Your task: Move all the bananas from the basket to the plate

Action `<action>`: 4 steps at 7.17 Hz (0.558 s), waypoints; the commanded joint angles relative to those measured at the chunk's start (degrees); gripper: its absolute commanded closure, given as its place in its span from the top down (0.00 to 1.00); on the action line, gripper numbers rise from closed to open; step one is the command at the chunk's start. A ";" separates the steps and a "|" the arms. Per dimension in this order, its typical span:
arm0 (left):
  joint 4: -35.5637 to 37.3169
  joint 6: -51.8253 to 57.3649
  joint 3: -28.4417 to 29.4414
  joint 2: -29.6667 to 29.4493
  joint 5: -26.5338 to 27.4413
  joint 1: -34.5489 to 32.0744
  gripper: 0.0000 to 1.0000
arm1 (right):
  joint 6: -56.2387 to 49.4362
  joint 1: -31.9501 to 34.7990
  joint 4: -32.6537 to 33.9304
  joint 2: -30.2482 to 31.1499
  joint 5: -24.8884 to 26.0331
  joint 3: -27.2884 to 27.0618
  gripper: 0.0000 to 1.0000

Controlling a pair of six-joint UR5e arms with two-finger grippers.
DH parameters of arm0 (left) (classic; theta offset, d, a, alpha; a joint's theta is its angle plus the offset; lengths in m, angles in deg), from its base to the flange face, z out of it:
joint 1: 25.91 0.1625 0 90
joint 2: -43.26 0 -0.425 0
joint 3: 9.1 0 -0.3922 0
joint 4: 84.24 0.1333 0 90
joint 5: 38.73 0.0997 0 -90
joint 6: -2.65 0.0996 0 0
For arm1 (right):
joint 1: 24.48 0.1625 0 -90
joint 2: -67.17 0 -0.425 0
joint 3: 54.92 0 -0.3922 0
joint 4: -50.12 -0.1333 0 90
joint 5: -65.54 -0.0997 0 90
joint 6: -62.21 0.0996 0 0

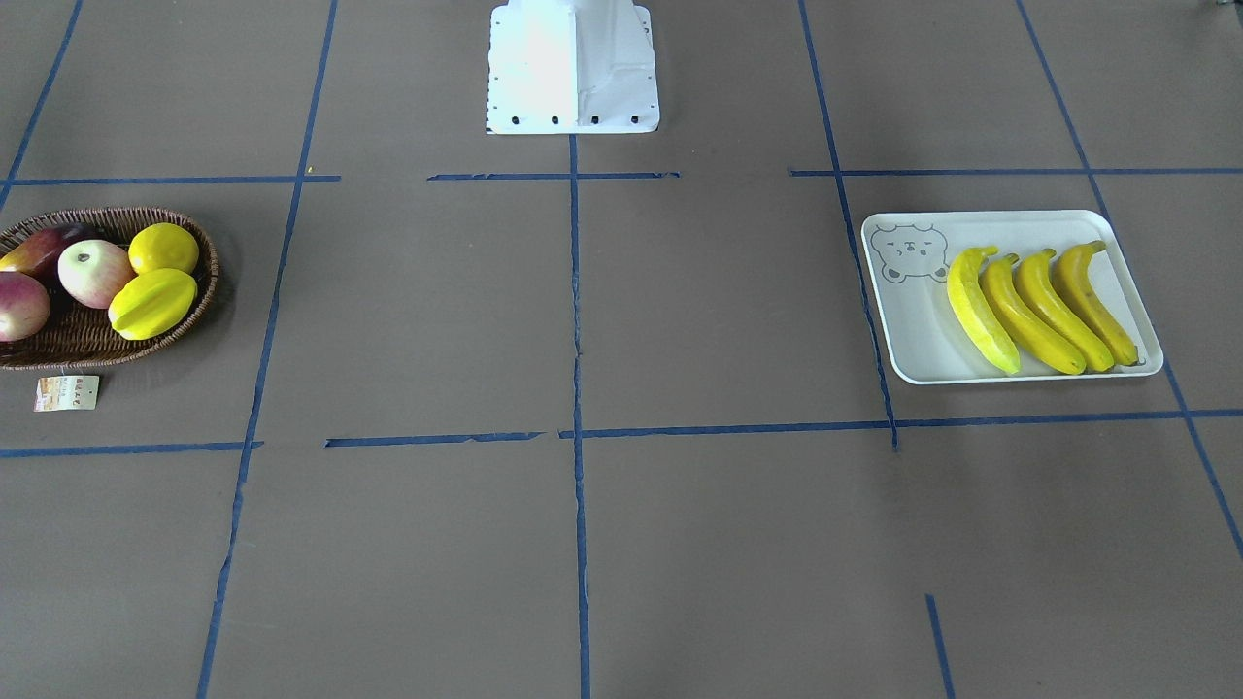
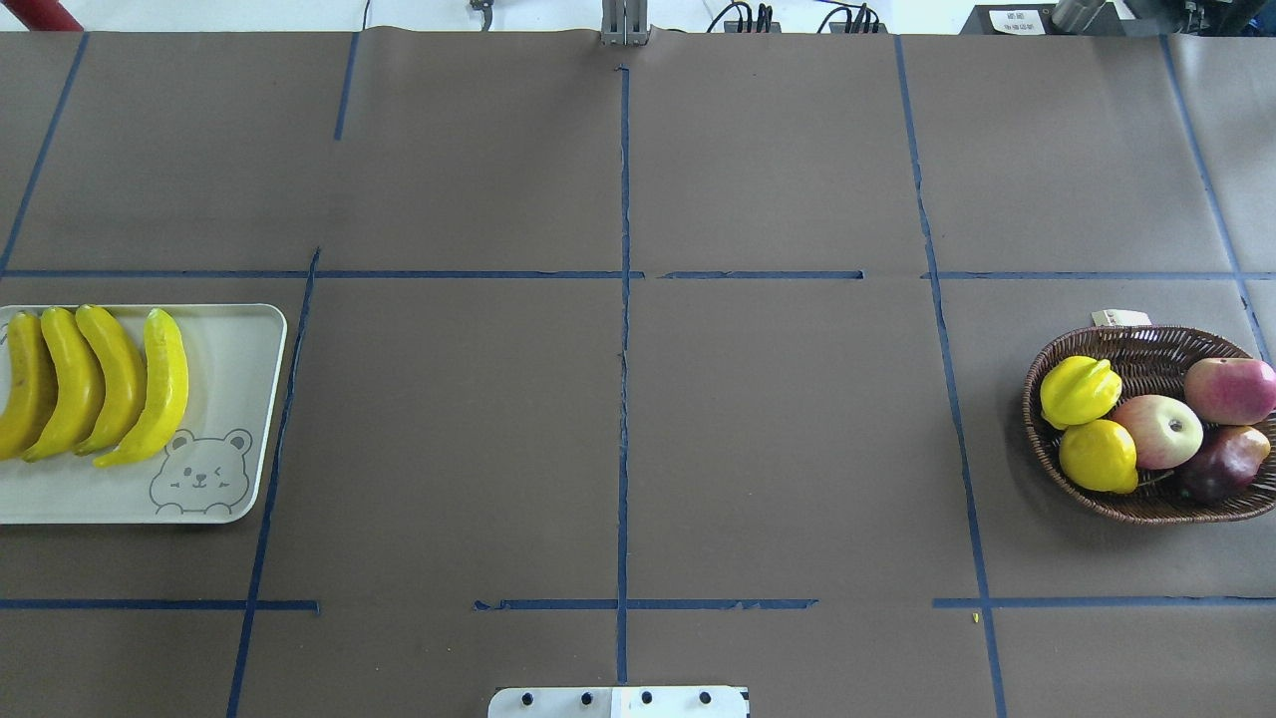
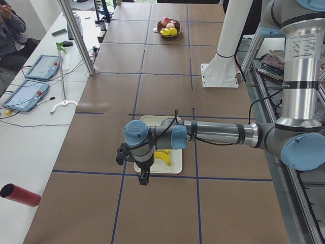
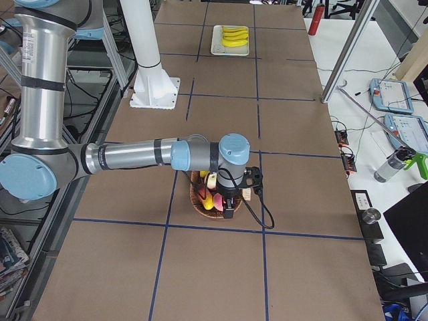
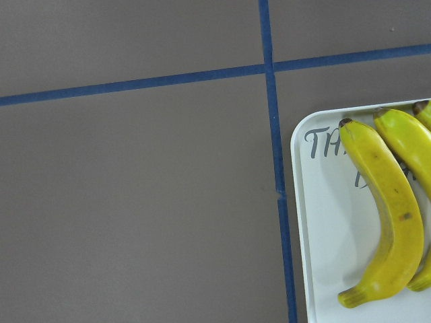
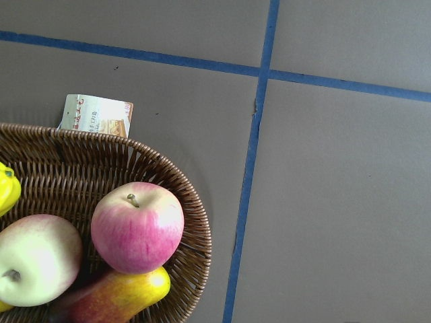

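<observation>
Several yellow bananas (image 1: 1029, 306) lie side by side on the pale bear plate (image 1: 913, 335); they also show in the overhead view (image 2: 90, 384) on the plate (image 2: 234, 399). The brown wicker basket (image 1: 97, 345) (image 2: 1146, 344) holds other fruit and no banana that I can see. My left gripper (image 3: 143, 178) hangs above the plate's near edge; my right gripper (image 4: 229, 210) hangs over the basket (image 4: 197, 199). Both are open. The left wrist view shows a banana (image 5: 387, 208) on the plate's corner (image 5: 303, 202).
The basket holds a starfruit (image 1: 152, 302), a round yellow fruit (image 1: 163, 249), apples (image 1: 94, 273) and a dark pear (image 2: 1221, 464). Its paper tag (image 1: 66, 392) lies on the table. The robot base (image 1: 573, 68) stands at the table's middle edge.
</observation>
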State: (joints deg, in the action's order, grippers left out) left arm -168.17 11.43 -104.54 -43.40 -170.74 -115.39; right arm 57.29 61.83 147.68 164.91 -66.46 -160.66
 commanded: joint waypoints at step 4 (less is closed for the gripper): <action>0.00 0.00 0.08 0.00 -0.61 -0.09 1.00 | 0.00 0.00 0.00 0.00 -0.10 0.18 1.00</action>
State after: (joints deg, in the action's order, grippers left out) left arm -168.17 11.44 -104.53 -43.40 -170.96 -115.40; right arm 57.29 61.83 147.67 164.87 -66.53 -160.57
